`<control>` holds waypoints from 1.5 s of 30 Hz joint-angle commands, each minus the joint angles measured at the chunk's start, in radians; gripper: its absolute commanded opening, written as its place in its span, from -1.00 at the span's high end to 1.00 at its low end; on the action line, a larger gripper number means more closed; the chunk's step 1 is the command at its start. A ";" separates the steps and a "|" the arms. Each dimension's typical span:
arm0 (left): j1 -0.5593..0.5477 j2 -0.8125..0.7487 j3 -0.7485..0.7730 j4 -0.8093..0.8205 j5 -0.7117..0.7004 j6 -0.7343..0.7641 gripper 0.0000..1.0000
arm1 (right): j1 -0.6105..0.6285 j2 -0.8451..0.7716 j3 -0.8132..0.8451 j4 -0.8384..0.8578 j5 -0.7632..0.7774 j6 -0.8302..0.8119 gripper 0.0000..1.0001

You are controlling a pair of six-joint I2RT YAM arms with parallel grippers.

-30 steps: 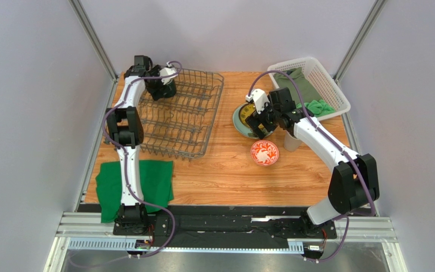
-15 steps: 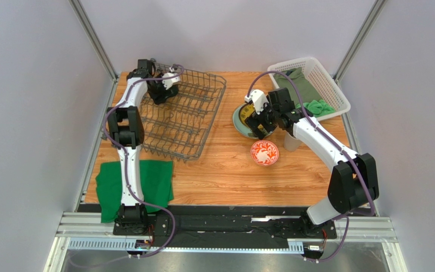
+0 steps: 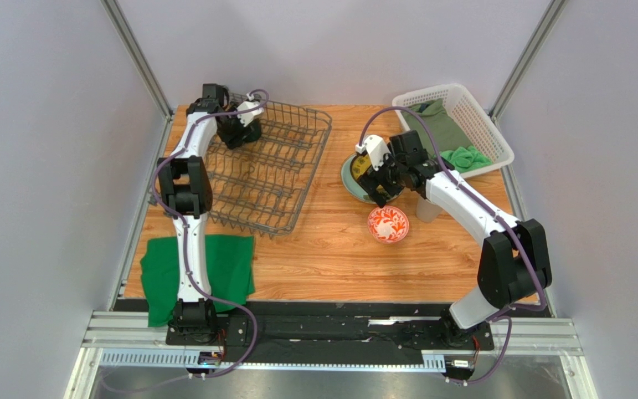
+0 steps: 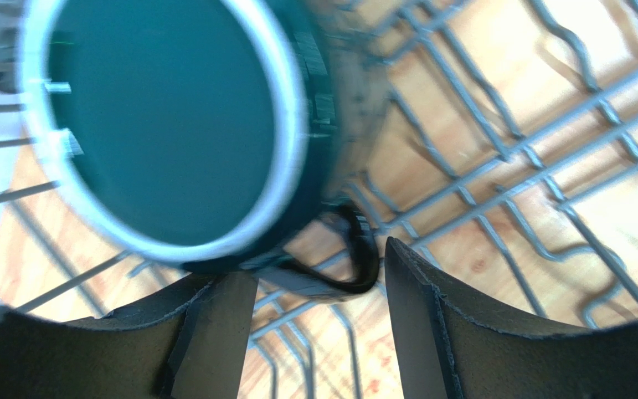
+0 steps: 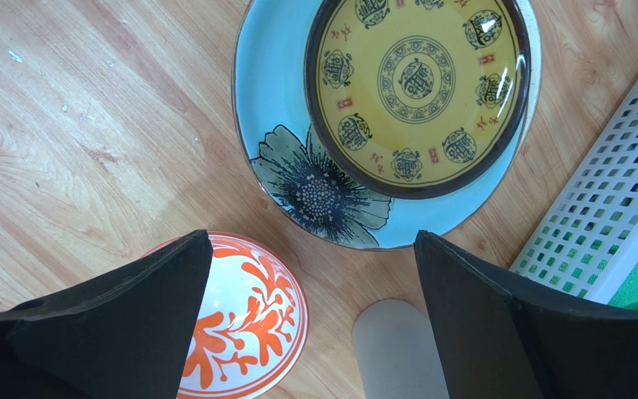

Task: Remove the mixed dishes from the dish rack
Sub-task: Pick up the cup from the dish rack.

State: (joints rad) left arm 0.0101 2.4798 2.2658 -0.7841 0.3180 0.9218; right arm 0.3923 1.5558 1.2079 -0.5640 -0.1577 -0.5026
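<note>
The dark grey wire dish rack (image 3: 272,170) lies at the table's left. The dark green mug (image 3: 232,133) sits in its far left corner, and in the left wrist view (image 4: 164,125) its base faces the camera. My left gripper (image 3: 237,126) is open right at the mug. The mug's handle (image 4: 356,253) lies between its fingers (image 4: 430,332) without being clamped. My right gripper (image 3: 378,176) hovers open and empty over the unloaded dishes. These are the yellow patterned plate (image 5: 418,83) on the pale teal plate (image 5: 297,174), the red-and-white bowl (image 5: 247,324) and the beige cup (image 5: 397,349). The cream bowl is not in view.
A white lattice basket (image 3: 472,112) with green cloths stands at the far right, its edge close to my right gripper in the right wrist view (image 5: 622,208). A green cloth (image 3: 227,266) lies at the near left by the left arm's base.
My left gripper has shifted toward the rack's far left corner by the mug, and the rack has moved slightly. My right gripper is still over the plates.
</note>
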 commanded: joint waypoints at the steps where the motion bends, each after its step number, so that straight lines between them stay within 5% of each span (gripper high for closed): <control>1: -0.006 -0.018 0.051 0.057 -0.045 -0.084 -0.29 | 0.011 0.010 0.008 0.013 0.001 -0.022 -0.98; 30: -0.006 0.068 0.106 0.083 -0.045 -0.170 -0.06 | 0.034 0.036 0.010 -0.002 0.020 -0.040 -0.97; 45: -0.007 0.047 0.103 0.059 -0.034 -0.161 0.46 | 0.051 0.059 0.012 -0.004 0.041 -0.051 -0.97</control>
State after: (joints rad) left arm 0.0090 2.5370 2.3333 -0.7151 0.2787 0.7521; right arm 0.4328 1.6066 1.2079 -0.5842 -0.1352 -0.5289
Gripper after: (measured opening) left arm 0.314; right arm 0.988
